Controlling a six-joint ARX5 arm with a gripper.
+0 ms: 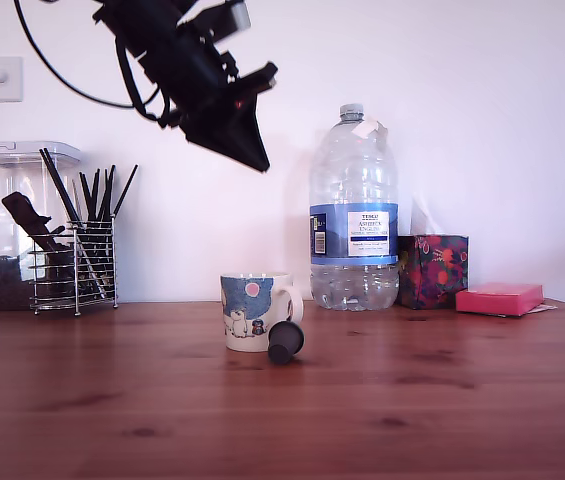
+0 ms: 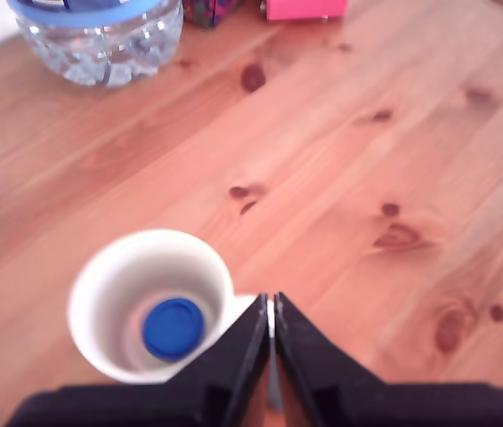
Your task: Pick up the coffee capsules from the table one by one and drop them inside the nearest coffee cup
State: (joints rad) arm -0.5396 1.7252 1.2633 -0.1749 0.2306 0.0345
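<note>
The white coffee cup [image 1: 255, 312] with a blue scene stands mid-table, handle toward the exterior view's right. A blackish-brown coffee capsule [image 1: 285, 341] lies tipped on the table [image 1: 442, 400], touching the cup's front right side. In the wrist view I look down into the cup [image 2: 100, 285], and a dark blue capsule [image 2: 173, 327] rests on its bottom. My gripper [image 1: 259, 160] hangs high above the cup, pointing down. In the wrist view the gripper [image 2: 271, 304] is shut, with nothing between its black fingers [image 2: 313, 365]. The dark capsule is hidden there.
A large water bottle [image 1: 354, 215] stands behind the cup to the exterior view's right, with a floral box [image 1: 432, 270] and a pink box [image 1: 499, 298] beyond it. At the exterior view's back left are a wire utensil holder [image 1: 74, 262] and a clear container [image 1: 12, 220].
</note>
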